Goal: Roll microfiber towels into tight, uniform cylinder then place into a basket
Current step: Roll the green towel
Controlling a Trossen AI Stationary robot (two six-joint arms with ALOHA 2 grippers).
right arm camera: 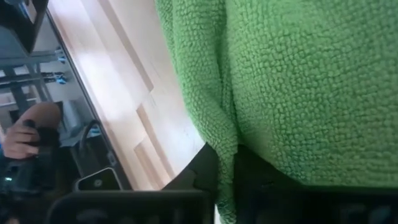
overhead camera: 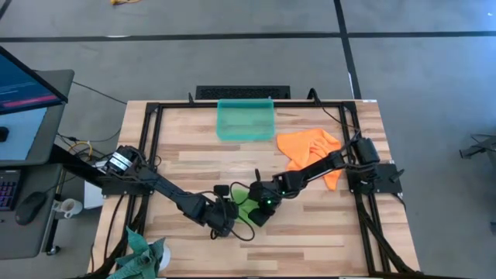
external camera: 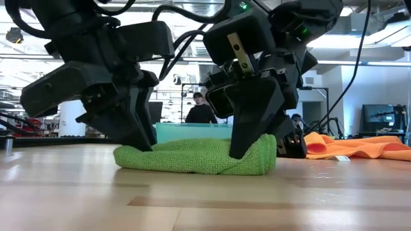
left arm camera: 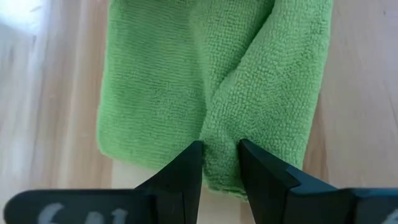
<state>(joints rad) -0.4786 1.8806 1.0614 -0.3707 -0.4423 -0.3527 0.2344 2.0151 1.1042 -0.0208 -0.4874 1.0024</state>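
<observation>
While both arms met over the lime green towel [overhead camera: 245, 197] near the middle of the table's [overhead camera: 325, 232] front edge, the cloth lay as a low, loosely rolled bundle whose long axis ran across the table, roughly between the two claws. The left gripper [left arm camera: 221, 163] sat at one end of that bundle, its fingers [left arm camera: 186, 168] drawn close together with a fold of green pile pinched between them. The right gripper [external camera: 253, 144] pressed down at the other end; in its wrist view dark fingers were buried against both sides of a hanging edge of towel, so it appeared to be clamped on the cloth too. Each claw therefore had the towel directly under and between its tips, neither arm nearer than the other. The basket [overhead camera: 246, 120] stood well apart at the table's back edge, and the orange towel [overhead camera: 310, 149] lay crumpled toward the back right corner, partly under the right arm. I judged any coming rolling motion would turn on moving square to that long axis
</observation>
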